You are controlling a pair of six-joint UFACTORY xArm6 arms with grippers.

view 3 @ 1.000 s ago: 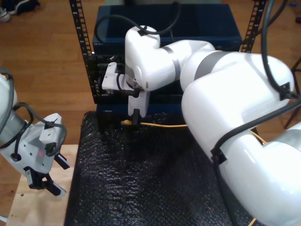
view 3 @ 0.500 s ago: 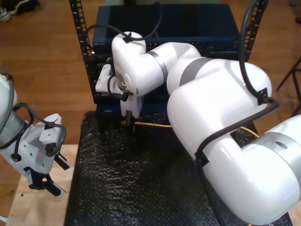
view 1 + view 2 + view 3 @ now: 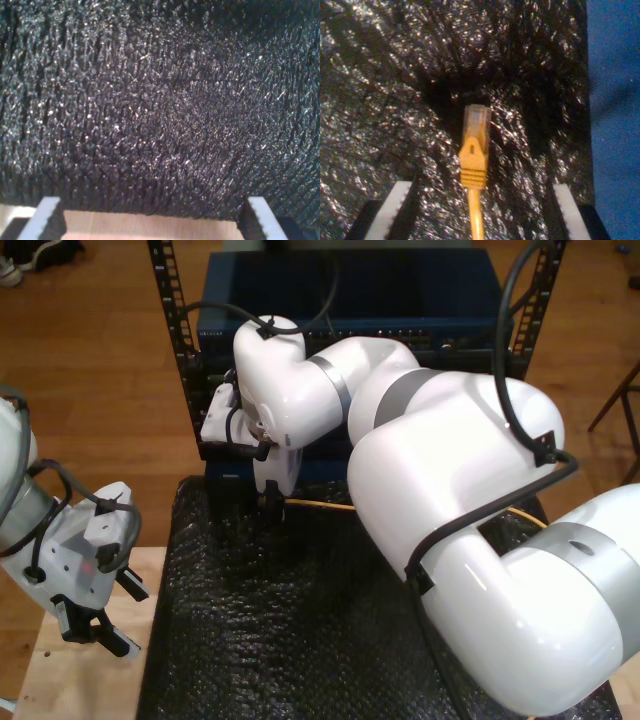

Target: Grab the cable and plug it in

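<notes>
**Cable lies between the released jaws of my second gripper**

While the cable (image 3: 472, 165) rests on the black bubble-wrap mat (image 3: 380, 100), my second gripper (image 3: 479, 210) stands over it with its jaws released, one white pad on each side and neither touching the cable. The clear plug (image 3: 477, 120) is at the tip, ahead of the pads, and the orange boot and cord run back through the middle of the gap. A blue surface (image 3: 615, 100) borders the mat close by.

In the exterior view, this arm reaches from 4 o'clock up to the middle, and my second gripper (image 3: 272, 502) points down at the mat's far edge, just in front of the dark rack (image 3: 190, 370) with the blue box (image 3: 350, 290). A short piece of the cable (image 3: 320, 505) goes from the gripper toward 3 o'clock.

My first gripper (image 3: 150, 220) also has its jaws released, with nothing between the pads; it looks at the mat over the edge of the light wooden desk (image 3: 150, 227). In the exterior view it (image 3: 95, 630) hangs at 8 o'clock above the desk (image 3: 70, 680), well apart from the cable.
</notes>
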